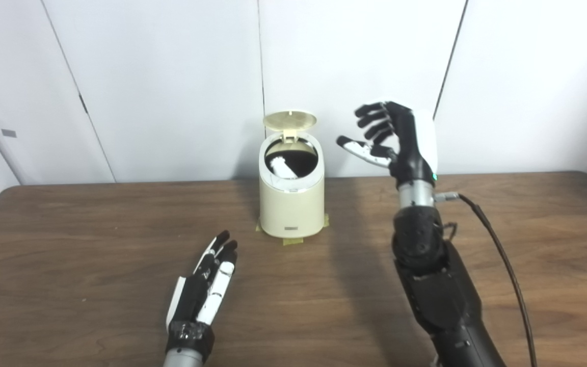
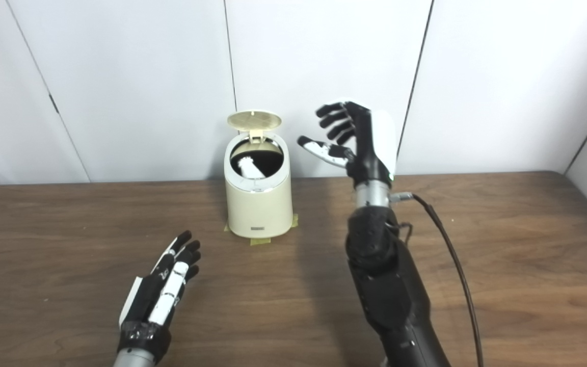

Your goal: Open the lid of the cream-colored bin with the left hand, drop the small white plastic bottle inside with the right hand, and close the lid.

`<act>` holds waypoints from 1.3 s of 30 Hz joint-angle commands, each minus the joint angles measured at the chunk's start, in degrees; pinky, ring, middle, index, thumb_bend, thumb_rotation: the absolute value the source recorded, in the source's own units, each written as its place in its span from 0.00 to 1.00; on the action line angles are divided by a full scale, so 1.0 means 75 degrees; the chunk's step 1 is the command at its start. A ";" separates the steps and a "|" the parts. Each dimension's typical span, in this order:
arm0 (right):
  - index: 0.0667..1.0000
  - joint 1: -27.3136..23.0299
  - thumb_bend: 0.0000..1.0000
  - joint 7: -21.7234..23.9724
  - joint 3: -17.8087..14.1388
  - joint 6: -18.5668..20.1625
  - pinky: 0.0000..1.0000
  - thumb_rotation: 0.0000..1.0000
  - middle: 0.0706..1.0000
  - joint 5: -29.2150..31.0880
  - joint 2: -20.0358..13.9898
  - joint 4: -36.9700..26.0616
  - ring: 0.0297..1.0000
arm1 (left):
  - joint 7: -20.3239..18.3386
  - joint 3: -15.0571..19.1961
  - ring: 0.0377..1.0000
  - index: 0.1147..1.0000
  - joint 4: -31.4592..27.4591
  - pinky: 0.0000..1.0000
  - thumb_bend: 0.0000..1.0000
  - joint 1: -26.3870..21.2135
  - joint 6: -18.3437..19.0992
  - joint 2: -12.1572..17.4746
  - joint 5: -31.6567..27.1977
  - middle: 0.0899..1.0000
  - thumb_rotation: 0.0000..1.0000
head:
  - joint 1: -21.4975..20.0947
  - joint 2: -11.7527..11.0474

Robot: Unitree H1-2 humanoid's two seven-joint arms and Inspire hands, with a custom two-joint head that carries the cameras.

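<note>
The cream-colored bin [image 1: 291, 204] stands at the back middle of the wooden table [image 1: 69, 255], its round lid [image 1: 290, 121] flipped up behind the opening. Inside the dark opening lies the small white plastic bottle [image 1: 283, 168], leaning against the left wall. My right hand [image 1: 393, 137] hovers raised to the right of the bin, level with its top, fingers spread and holding nothing. My left hand [image 1: 207, 285] rests low over the table in front and to the left of the bin, fingers stretched out toward it, open and apart from it.
Strips of tape [image 1: 293, 239] mark the bin's base on the table. A black cable [image 1: 502, 255] runs from my right wrist down the right side. White wall panels [image 1: 171, 76] stand close behind the table's far edge.
</note>
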 commanded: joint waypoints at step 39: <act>1.00 0.3739 0.61 0.3000 -0.1102 0.0889 1.00 1.00 1.00 0.4522 0.0025 -0.2846 1.00 | -0.0366 0.0727 0.94 0.94 0.0345 0.93 0.54 -0.2628 0.0500 0.1264 -0.0141 0.93 0.83 | 0.0074 -0.0139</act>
